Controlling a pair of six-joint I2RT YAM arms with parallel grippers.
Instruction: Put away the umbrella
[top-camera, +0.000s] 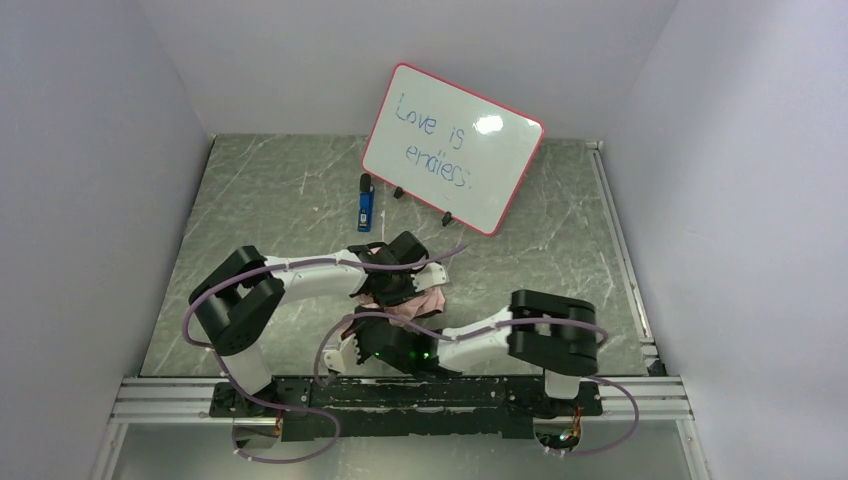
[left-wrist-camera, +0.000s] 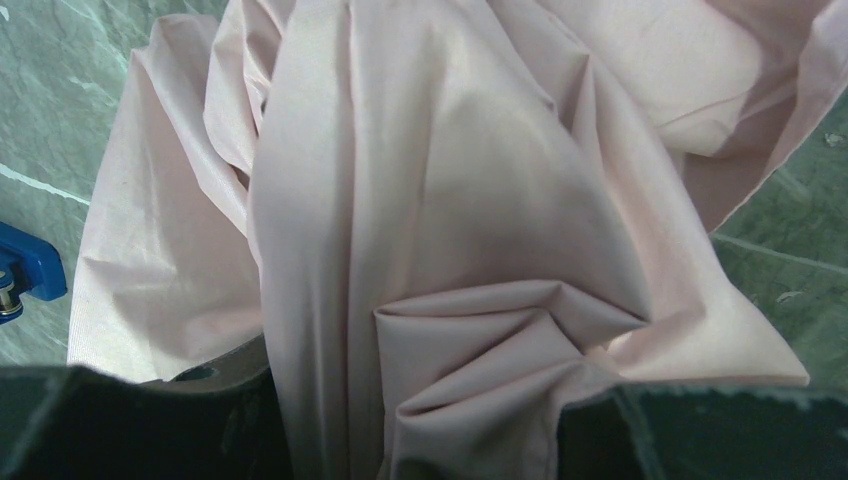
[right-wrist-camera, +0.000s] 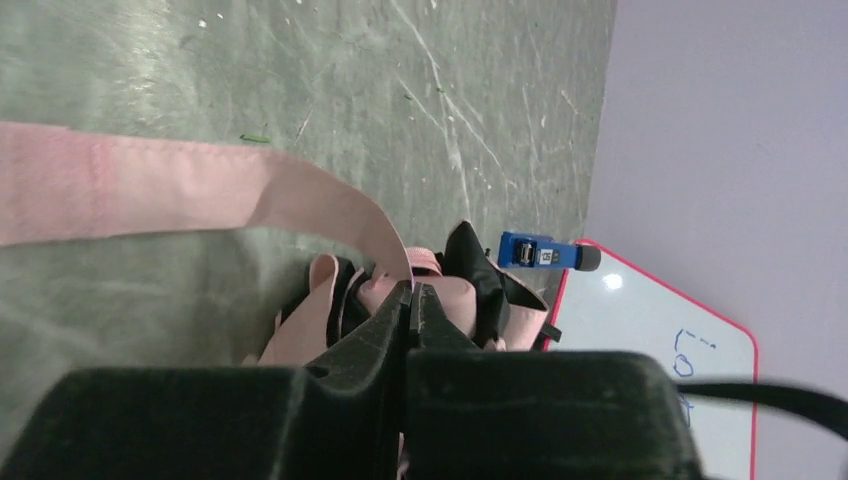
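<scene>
The umbrella (top-camera: 428, 300) lies collapsed as a pale pink bundle at the table's middle, between the two arms. In the left wrist view its crumpled fabric (left-wrist-camera: 420, 200) fills the frame and runs down between the fingers of my left gripper (left-wrist-camera: 415, 400), which is shut on it. In the top view my left gripper (top-camera: 418, 285) sits right over the bundle. My right gripper (right-wrist-camera: 410, 290) has its jaws pressed together on the umbrella's pink strap (right-wrist-camera: 200, 180), which arcs away to the left. The folded pink and black bundle (right-wrist-camera: 470, 300) lies just beyond its tips. My right gripper (top-camera: 368, 322) is at the bundle's near-left side.
A red-framed whiteboard (top-camera: 455, 145) with blue writing leans at the back wall, its edge in the right wrist view (right-wrist-camera: 650, 330). A blue stapler (top-camera: 365, 210) lies just in front of it. White walls enclose three sides.
</scene>
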